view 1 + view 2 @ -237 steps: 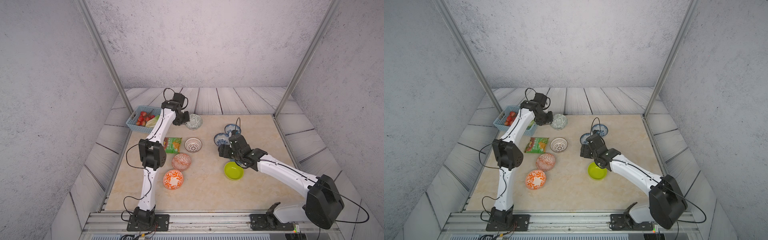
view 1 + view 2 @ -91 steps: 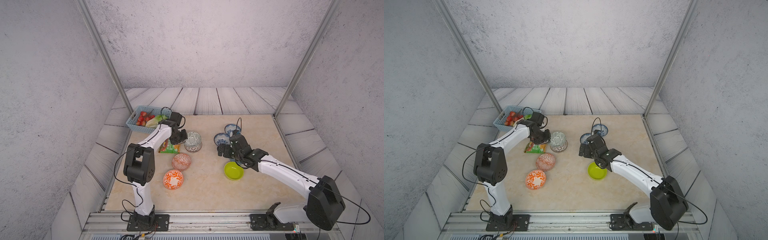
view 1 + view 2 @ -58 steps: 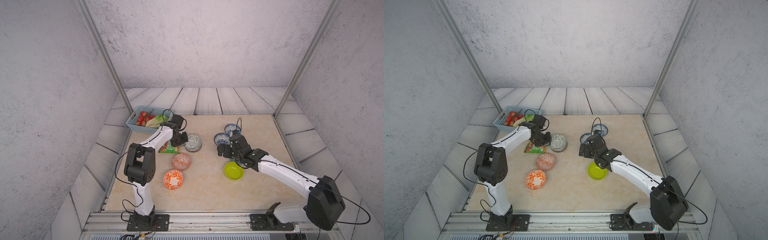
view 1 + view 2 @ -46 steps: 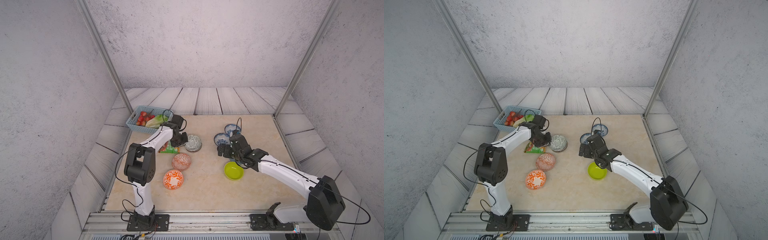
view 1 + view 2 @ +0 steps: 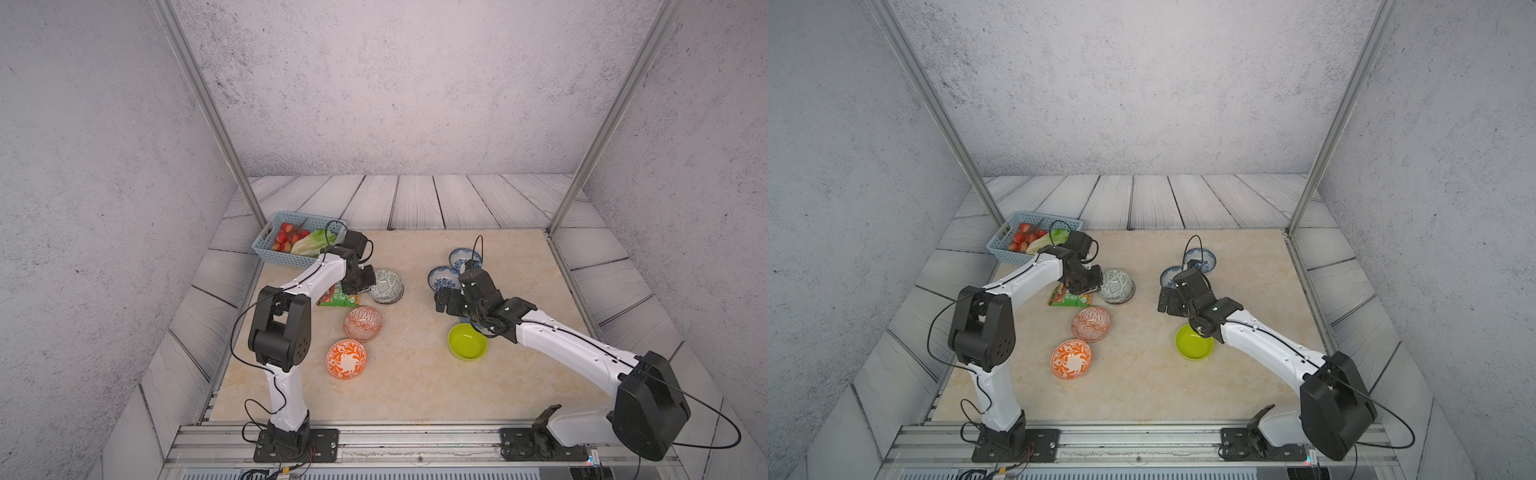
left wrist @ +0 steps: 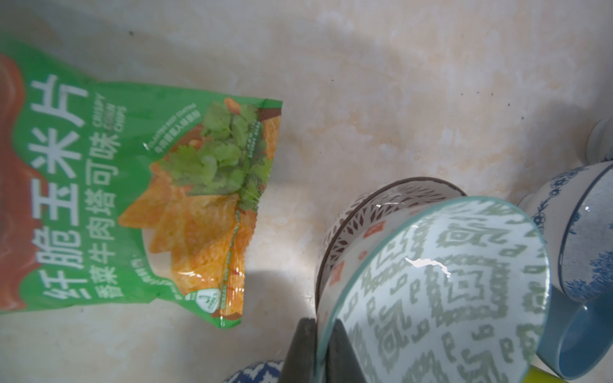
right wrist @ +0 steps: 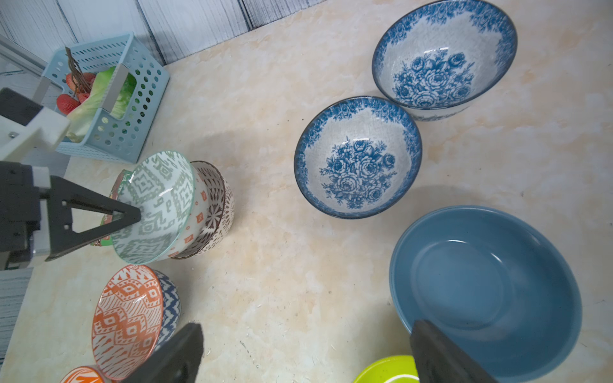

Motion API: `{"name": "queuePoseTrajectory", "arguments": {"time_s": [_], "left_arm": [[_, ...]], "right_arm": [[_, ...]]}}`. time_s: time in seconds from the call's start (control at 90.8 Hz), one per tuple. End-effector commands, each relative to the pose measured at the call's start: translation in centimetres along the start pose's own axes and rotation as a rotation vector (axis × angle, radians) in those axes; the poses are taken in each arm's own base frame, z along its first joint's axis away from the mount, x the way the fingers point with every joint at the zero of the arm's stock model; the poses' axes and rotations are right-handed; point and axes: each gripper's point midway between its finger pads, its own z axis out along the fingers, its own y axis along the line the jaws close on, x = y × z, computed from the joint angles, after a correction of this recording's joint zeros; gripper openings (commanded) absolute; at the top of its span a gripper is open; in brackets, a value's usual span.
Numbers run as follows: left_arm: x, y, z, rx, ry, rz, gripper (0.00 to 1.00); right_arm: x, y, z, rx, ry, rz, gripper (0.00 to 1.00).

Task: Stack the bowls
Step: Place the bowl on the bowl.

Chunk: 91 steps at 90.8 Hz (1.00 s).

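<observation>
Stacking barely begun: left gripper [image 6: 321, 348] pinches the grey-green patterned bowl [image 6: 441, 291], seemingly tilted, in the brown-white lattice bowl [image 6: 351, 225]; right gripper [image 7: 306, 326] gapes empty.

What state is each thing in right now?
green bowl: nested in lattice bowl, rim pinched.
lattice bowl: upright, under green bowl.
left gripper: shut on green bowl.
right gripper: open, empty.
blue bowl: upright, empty.
lime bowl: upright, empty.
floral bowls: upright, unstacked.
orange bowls: upright, unstacked.
basket: filled.
</observation>
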Motion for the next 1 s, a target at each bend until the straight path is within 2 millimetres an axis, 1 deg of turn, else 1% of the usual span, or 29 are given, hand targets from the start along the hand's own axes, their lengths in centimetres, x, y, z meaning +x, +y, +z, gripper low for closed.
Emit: {"name": "queuePoseTrajectory", "arguments": {"time_s": [0.0,0.352,0.727,0.991], "left_arm": [[-0.6,-0.9,-0.4,0.019,-0.027,0.013,0.0],[-0.6,-1.9,-0.2,0.004,-0.034,0.043,0.0],[-0.5,-1.2,0.5,-0.045,-0.01,0.03,0.0],[-0.5,-1.1,0.8,-0.059,0.005,0.028,0.0]], "right_arm": [[0.4,0.1,0.1,-0.003,0.014,0.0,0.99],[0.5,0.2,0.2,-0.004,0.018,-0.001,0.99],[0.5,0.2,0.1,-0.006,0.017,0.0,0.98],[0.5,0.1,0.1,-0.006,0.017,0.001,0.98]]}}
